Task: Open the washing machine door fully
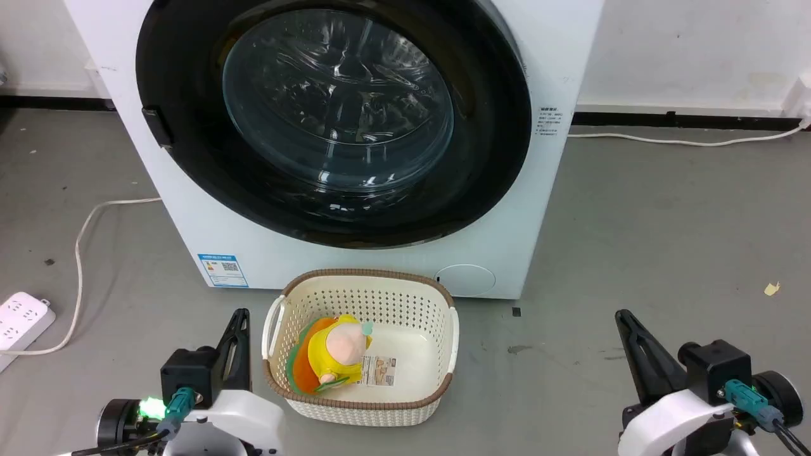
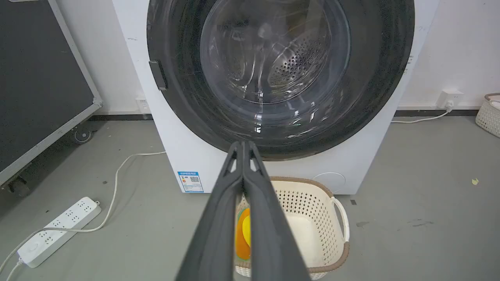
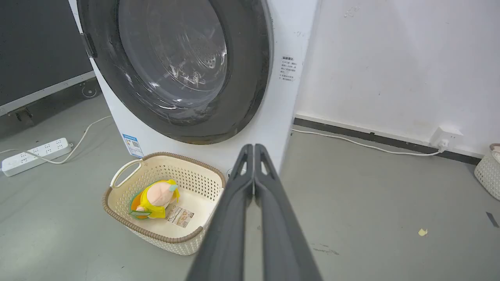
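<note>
Washing machine door sits shut against the white machine's front, above a cream laundry basket holding a plush toy on the floor. Left tool and right tool hover low, well apart from it, fingers pressed together, empty.

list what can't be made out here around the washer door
Head view: the top of the washing machine door is cut off by the upper edge.
Left wrist view: the plush toy in the basket is mostly hidden behind the left gripper.
Head view: print on the blue label is too small to read.
Right wrist view: a second basket is cut by the right edge.
</note>
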{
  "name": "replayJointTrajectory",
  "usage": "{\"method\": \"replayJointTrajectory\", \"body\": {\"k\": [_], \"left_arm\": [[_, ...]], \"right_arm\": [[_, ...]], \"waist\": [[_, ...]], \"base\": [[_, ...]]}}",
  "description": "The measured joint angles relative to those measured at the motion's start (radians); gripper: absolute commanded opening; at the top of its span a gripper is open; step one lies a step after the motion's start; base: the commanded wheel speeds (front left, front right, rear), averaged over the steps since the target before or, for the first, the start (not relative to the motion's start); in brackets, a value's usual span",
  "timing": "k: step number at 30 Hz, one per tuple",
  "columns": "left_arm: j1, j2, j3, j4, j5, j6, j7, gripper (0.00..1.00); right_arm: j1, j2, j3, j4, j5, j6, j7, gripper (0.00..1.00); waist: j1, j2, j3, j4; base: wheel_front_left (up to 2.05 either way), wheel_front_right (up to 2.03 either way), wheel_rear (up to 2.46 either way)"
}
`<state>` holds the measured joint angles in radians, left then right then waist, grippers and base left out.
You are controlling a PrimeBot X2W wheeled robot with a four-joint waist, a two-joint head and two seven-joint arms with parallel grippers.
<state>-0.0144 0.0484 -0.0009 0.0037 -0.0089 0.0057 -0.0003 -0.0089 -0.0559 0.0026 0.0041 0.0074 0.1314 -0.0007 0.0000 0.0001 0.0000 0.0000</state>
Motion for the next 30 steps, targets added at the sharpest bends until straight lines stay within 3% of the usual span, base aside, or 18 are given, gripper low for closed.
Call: {"method": "replayJointTrajectory", "body": {"k": [30], "left_arm": [[0.0, 0.0, 0.0, 0.0, 0.0, 0.0, 0.0, 0.0]], "right_arm": [[0.0, 0.0, 0.0, 0.0, 0.0, 0.0, 0.0, 0.0]], "waist": [[0.0, 0.0, 0.0, 0.0]], "base": [[0.0, 0.0, 0.0]]}}
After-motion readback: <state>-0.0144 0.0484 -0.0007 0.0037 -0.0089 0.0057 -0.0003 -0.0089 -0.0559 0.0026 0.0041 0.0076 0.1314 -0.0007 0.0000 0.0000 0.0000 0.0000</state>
